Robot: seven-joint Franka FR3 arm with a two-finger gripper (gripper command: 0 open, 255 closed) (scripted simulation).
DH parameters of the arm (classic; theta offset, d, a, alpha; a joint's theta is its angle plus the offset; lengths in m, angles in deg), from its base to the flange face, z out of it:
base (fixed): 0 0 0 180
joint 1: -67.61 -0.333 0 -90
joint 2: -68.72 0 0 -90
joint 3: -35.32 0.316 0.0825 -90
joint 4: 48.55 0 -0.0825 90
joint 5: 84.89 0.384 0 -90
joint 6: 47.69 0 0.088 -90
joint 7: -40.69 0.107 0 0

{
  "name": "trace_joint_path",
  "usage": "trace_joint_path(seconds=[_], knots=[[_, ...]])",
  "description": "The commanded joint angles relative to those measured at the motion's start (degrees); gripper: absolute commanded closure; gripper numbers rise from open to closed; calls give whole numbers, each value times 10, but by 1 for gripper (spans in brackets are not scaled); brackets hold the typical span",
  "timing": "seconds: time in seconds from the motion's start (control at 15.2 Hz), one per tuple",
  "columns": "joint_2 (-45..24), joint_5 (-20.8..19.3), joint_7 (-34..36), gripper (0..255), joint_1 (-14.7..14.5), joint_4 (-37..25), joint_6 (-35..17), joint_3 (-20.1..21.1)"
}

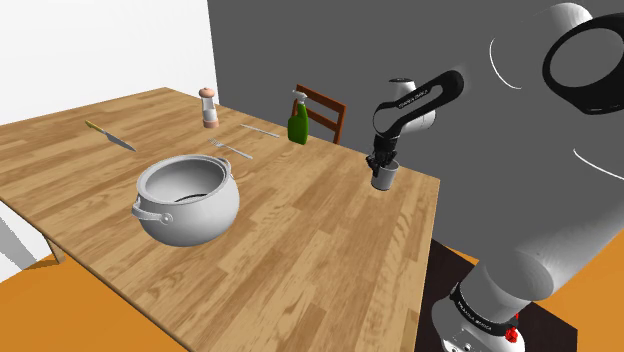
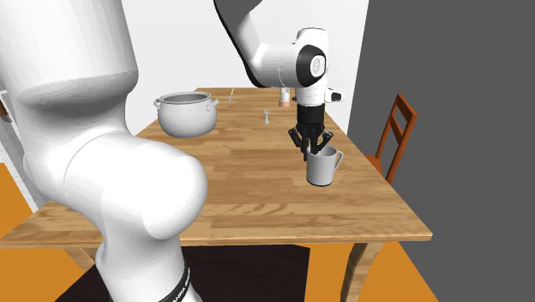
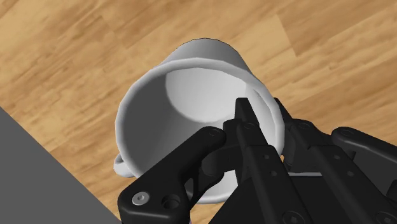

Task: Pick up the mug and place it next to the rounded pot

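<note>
Mug (image 2: 321,170) upright, mouth up, handle toward chair (image 2: 405,106); claw (image 2: 310,151) pinching rim.

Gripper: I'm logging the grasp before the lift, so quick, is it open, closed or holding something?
Gripper: jaws closed on the wall of the white mug at its rim, one inside, one outside.

You'll see a wooden bench (image 1: 330,230) with a knife (image 1: 110,136) lying flat near its edge at the shoulder view's left. A small shaker (image 1: 208,108) stands upright by the back edge. A green spray bottle (image 1: 298,122) stands just in front of a wooden chair (image 1: 325,110). Between shaker and bottle lie a fork (image 1: 232,150) and another thin utensil (image 1: 260,130). The floor (image 1: 60,310) is orange and the wall (image 1: 300,40) behind is grey.
</note>
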Motion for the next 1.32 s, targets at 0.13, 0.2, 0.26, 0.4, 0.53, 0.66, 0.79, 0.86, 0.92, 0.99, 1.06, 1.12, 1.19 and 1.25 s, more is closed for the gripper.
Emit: trace_joint_path(seconds=[0.13,0.2,0.26,0.4,0.53,0.66,0.79,0.86,0.92,0.99,1.06,1.12,1.19,1.25], knots=[[11,-2,1,255,0,-5,16,0],[16,-4,2,255,0,-8,24,1],[21,-5,2,255,0,-11,32,1],[31,-6,3,255,-1,-17,48,1],[41,-8,3,255,-1,-24,64,2],[50,-9,4,255,-1,-31,80,3],[58,-11,4,255,-1,-39,96,3],[62,-11,4,255,-1,-43,104,4],[66,-12,4,255,-1,-48,112,4],[70,-12,5,255,-1,-52,120,5],[73,-12,5,255,-1,-56,128,5],[77,-13,5,255,-1,-61,136,6],[80,-13,5,255,-2,-65,144,6],[83,-13,4,255,-2,-70,152,6]])
